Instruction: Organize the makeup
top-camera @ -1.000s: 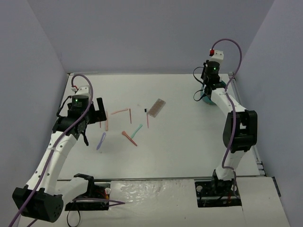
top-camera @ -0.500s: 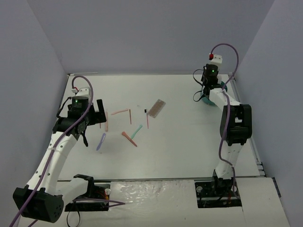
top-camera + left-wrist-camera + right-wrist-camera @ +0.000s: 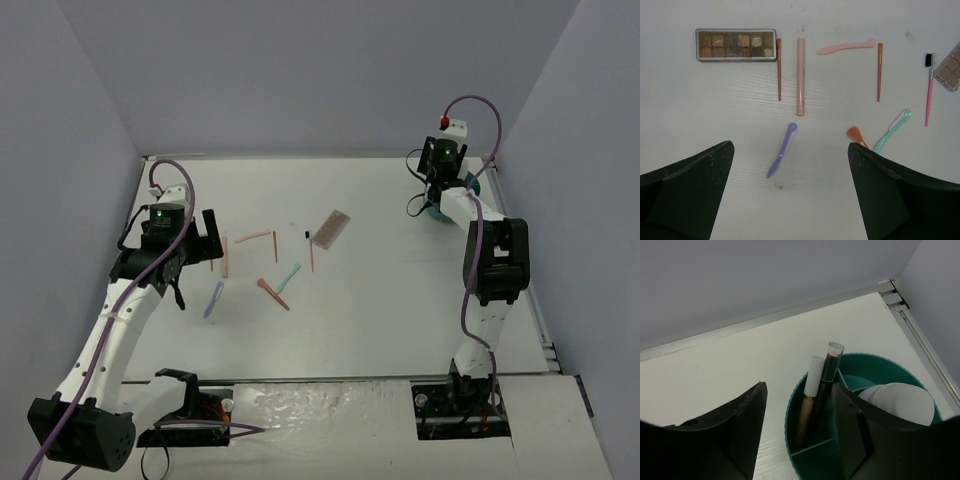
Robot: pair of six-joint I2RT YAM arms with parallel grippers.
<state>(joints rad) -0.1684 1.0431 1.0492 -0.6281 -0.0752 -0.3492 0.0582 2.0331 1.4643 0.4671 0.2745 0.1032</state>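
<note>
In the left wrist view, makeup lies on the white table: a brown palette (image 3: pixel 735 44), a thin red stick (image 3: pixel 779 70), a pink tube (image 3: pixel 800 76), a pink spatula (image 3: pixel 846 46), a red brush (image 3: pixel 879 71), a pink brow brush (image 3: pixel 929 92), a second palette (image 3: pixel 950 67), a mint applicator (image 3: pixel 892 131), an orange brush (image 3: pixel 855 134) and a lilac applicator (image 3: pixel 781 150). My left gripper (image 3: pixel 790 146) hovers open and empty above the lilac applicator. My right gripper (image 3: pixel 799 395) is open and empty over the teal tub (image 3: pixel 880 365), which holds two sticks (image 3: pixel 822 380) and a white round thing (image 3: pixel 900 402).
The tub (image 3: pixel 432 211) stands at the back right, close to the right wall and the table's raised edge rail (image 3: pixel 900 300). The scattered makeup sits left of centre in the top view, around the second palette (image 3: pixel 330 227). Purple walls close in three sides.
My right arm has moved lower above the tub, its elbow folding in. The left arm has hardly moved. Nothing was picked up.
</note>
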